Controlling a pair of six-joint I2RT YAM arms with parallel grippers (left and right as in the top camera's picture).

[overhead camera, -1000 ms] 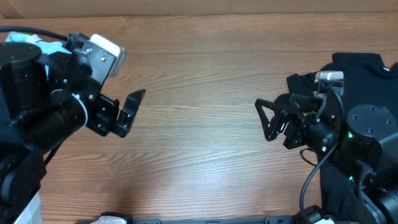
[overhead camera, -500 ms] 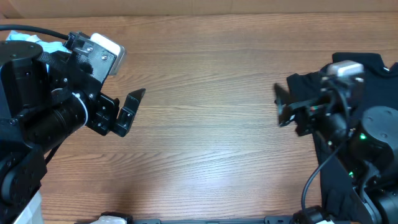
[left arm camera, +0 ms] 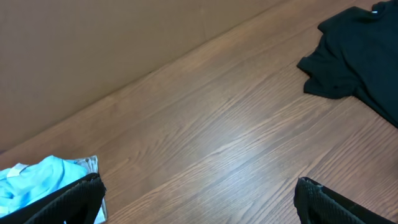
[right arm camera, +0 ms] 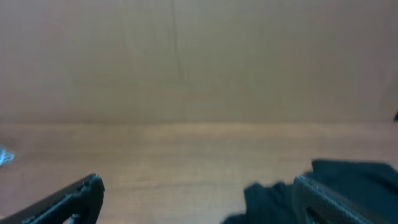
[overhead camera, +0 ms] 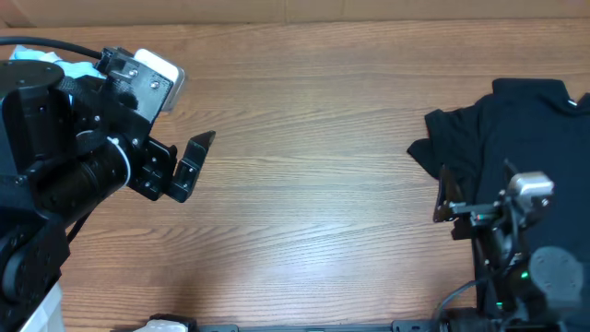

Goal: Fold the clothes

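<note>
Lying rumpled, unfolded, black T-shirt (overhead camera: 516,138), left tool (left arm camera: 199,183) spread, right tool (right arm camera: 196,183) spread, both empty

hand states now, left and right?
Left hand: open, holding nothing.
Right hand: open, holding nothing.

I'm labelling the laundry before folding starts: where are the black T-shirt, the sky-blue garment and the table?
black T-shirt (overhead camera: 525,129): overhead view, on its flat body.
sky-blue garment (left arm camera: 28,183): left wrist view, on its crumpled cloth.
table (overhead camera: 304,120): overhead view, on bare wood.
</note>
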